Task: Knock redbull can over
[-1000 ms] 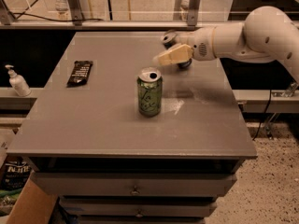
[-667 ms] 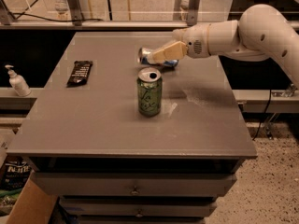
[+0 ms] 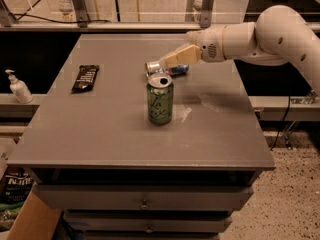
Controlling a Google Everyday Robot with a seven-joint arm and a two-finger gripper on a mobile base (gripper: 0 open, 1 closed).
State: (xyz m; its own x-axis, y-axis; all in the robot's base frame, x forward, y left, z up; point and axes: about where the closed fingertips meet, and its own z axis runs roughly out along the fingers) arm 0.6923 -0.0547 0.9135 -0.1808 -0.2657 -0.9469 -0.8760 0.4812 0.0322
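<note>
The slim blue-and-silver metal redbull can (image 3: 178, 70) lies on its side on the grey bench (image 3: 90, 134), just behind the upright green can (image 3: 160, 103). The tan-tipped gripper (image 3: 169, 62) hovers above the bench, overlapping the can in view. I cannot tell whether its jaws are wide or narrow. A black wrapped bar (image 3: 85, 77) lies well left.

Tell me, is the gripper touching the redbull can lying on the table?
Cannot tell. In the camera view the gripper, behind the green can, overlaps the tipped redbull can with no gap showing, but overlap alone proves no contact.
</note>
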